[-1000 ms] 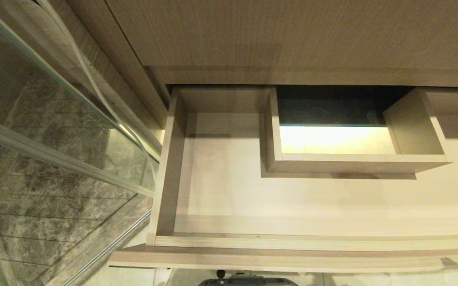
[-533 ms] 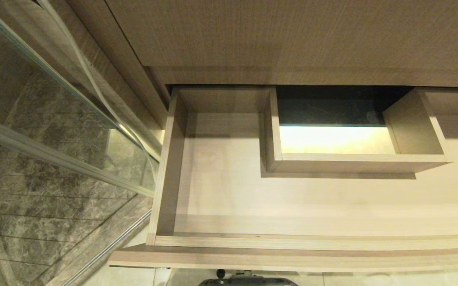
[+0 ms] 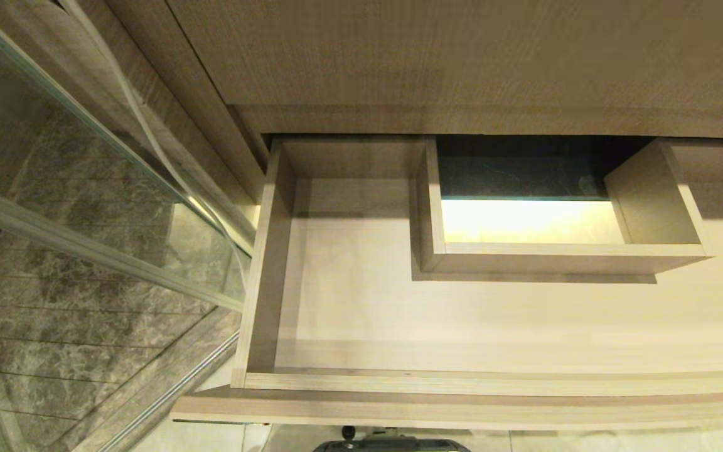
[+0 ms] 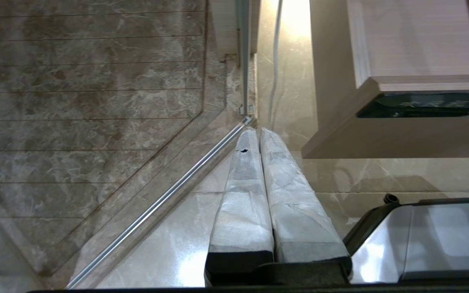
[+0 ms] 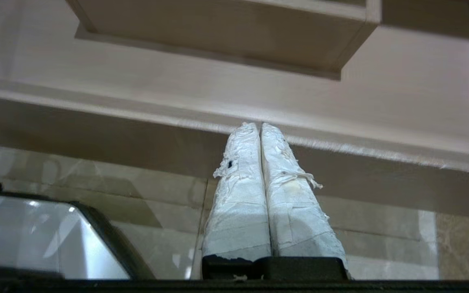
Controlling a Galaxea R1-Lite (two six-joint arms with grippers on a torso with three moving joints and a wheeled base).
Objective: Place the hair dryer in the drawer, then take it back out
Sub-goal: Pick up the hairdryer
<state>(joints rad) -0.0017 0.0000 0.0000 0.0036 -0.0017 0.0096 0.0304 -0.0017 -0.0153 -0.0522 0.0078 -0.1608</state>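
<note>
Right gripper (image 5: 261, 128): fingers pressed together, empty, low before the drawer front.
Left gripper (image 4: 255, 134): closed, empty, over the floor.
Drawer (image 3: 261, 263): pulled out, unchanged from a second ago.
Hair dryer: nowhere in view; apparently already removed.

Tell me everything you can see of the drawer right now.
The drawer is pulled open: wide, shallow, light wood grain, with a flat handleless front and a pale floor. Inside it runs in a U around a rectangular boxed cut-out at the back. No hair dryer or other thing is visible inside. Nothing touches it. Its right end runs past the head view's edge.
</note>
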